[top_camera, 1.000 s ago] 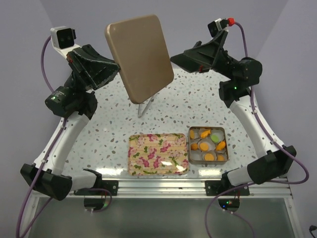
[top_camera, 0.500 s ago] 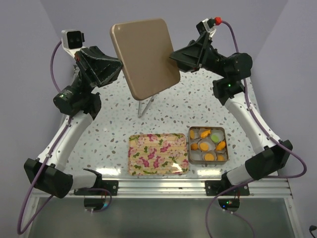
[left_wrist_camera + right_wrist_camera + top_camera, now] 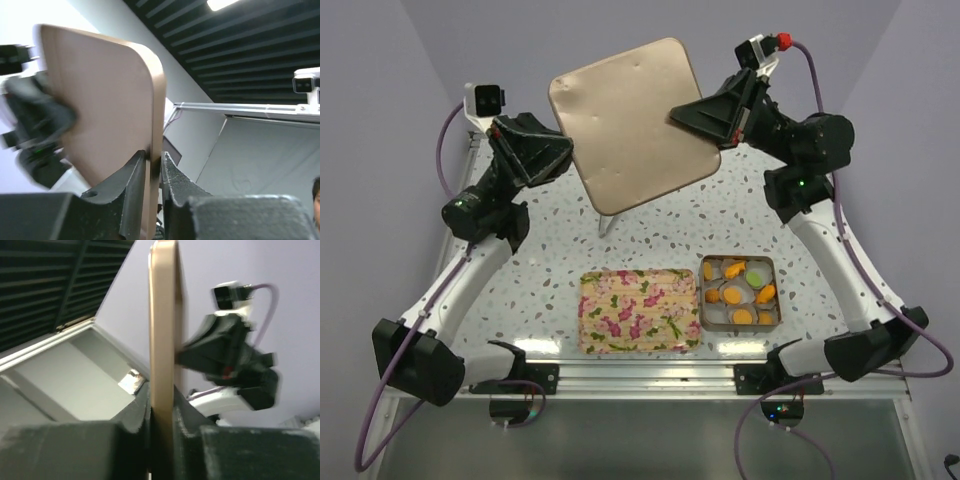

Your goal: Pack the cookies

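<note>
- Speckled table [image 3: 550, 250]: two containers sit near its front edge, between the arm bases.
- Tan lid [image 3: 630, 125]: flat, with rounded corners. It is held in the air over the back of the table, tilted, and spans the gap between the two grippers.
- Left gripper [image 3: 567, 160]: at the lid's left edge. In the left wrist view its fingers [image 3: 137, 175] straddle the lid's rim closely on both sides. I can't tell whether they are pinching it or just slack around it.
- Right gripper [image 3: 677, 113]: at the lid's right edge. In the right wrist view its fingers [image 3: 140, 407] are pressed tight against both faces of the rim with no gap visible, so it is clamped on the lid.
- Floral tray [image 3: 638, 311]: rectangular, lying flat on the table, left of and just beside the tin.
- Tin [image 3: 739, 258]: small, open, lying flat on the table at front right.
- Cookies [image 3: 733, 271]: all in the tin, sitting in white paper cups [image 3: 718, 314]. They are mostly orange discs.
- Green cookie [image 3: 756, 269]: the single green one, in the tin's back row, right of centre.
</note>
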Motion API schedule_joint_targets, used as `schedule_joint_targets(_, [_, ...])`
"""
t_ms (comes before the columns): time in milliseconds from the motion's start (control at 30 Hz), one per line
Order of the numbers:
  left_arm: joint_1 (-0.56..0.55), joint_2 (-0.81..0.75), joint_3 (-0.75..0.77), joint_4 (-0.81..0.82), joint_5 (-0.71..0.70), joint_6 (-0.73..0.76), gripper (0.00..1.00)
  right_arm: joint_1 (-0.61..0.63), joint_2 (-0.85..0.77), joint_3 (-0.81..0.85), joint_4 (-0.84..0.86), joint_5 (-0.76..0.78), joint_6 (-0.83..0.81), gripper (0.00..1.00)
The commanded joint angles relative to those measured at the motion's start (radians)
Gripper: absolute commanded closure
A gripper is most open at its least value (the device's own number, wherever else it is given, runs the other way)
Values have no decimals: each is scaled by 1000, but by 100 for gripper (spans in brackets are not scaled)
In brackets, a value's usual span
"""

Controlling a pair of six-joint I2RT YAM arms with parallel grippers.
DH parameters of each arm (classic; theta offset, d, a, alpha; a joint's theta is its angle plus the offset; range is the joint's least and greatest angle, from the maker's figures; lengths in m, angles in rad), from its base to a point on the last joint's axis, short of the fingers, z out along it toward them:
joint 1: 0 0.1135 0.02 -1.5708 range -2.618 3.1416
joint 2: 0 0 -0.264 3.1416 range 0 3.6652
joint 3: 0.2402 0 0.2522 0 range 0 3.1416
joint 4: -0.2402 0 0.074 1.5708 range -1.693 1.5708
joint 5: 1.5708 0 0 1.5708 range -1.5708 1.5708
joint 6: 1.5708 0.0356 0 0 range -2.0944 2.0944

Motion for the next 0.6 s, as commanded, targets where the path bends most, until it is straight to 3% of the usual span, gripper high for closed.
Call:
schedule_joint_targets(0, [0, 11, -61, 42, 54, 18, 76, 16, -95, 25, -72, 35, -75, 99])
schedule_joint_targets(100, [0, 21, -112, 33, 75, 24, 69, 14, -129, 30, -230, 50, -180, 100])
schedule_joint_targets(333, [0, 41, -213, 35, 124, 30, 59, -44, -214, 137, -788, 170, -520, 100])
schedule_joint_targets(467, [1, 66, -271, 15, 167, 68, 40, -73, -249, 194, -1011, 272, -657, 100])
schedule_joint_targets(567, [1, 72, -308, -89, 222, 168, 33, -82, -260, 267, -1203, 404, -763, 100])
